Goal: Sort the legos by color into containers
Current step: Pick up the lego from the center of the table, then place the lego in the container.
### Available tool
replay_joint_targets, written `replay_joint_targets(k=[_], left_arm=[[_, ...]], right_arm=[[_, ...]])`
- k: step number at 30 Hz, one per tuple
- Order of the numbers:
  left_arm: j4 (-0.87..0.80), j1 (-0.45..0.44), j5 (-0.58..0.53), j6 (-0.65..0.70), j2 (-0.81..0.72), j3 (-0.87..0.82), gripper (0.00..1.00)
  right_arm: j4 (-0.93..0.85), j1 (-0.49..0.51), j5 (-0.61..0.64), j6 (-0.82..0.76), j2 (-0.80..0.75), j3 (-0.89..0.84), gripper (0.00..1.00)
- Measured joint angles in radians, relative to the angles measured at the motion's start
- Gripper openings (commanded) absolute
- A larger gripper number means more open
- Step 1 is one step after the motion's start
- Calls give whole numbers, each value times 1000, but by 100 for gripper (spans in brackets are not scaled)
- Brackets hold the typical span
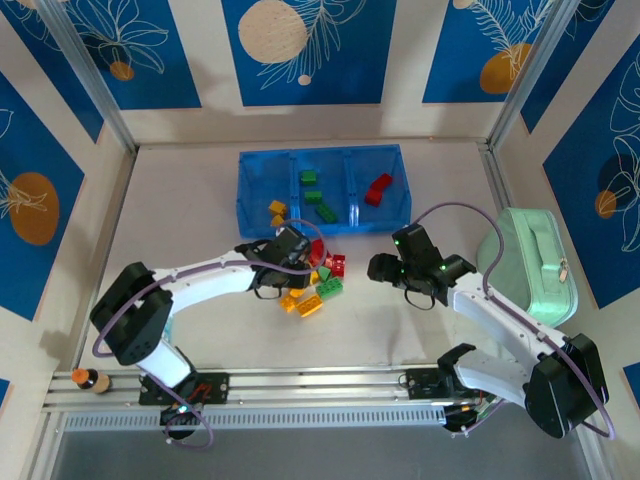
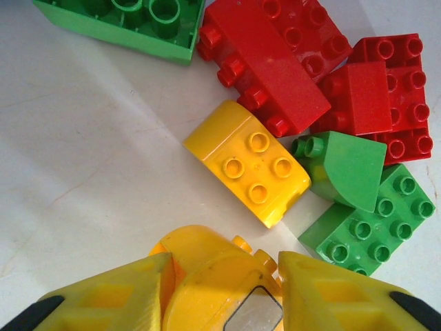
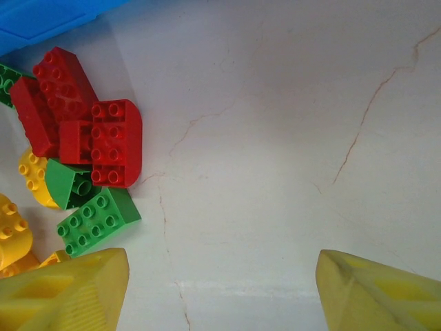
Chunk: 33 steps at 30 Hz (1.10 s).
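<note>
- From above: blue tray at the far side of the bench, three compartments in a row. Orange-yellow legos in the left one, green legos in the middle, red legos in the right.
- Nearer the arms, a loose pile of mixed red, green and yellow, apart from the tray. Left hand over the pile's left edge, hiding part of it. Right hand just right of the pile, clear of it. Mint-green case far right, beyond the right arm.
- Left wrist: hand pinching a yellow lego between its fingers. Just ahead, a second yellow lego touching a green wedge. Red bricks crowded behind them.
- Right wrist: hand spread wide, bare bench between its fingertips. Pile off to the left, with a green brick nearest the left finger. Tray corner at top left.
</note>
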Motion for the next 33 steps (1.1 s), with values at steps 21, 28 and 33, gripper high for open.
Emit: replay_joint_targets(k=[21,28,33], left_arm=[[-84,249,-6,148,-49,220,42],[-91,376,1,209,100,409,41],[-122,415,10,238,240,534,41]], right_arm=[[-3,0,0,14,-60,-26,72],[-28,0,0,25,-116,-47,72],[-46,0,0,32,-156,-65,72]])
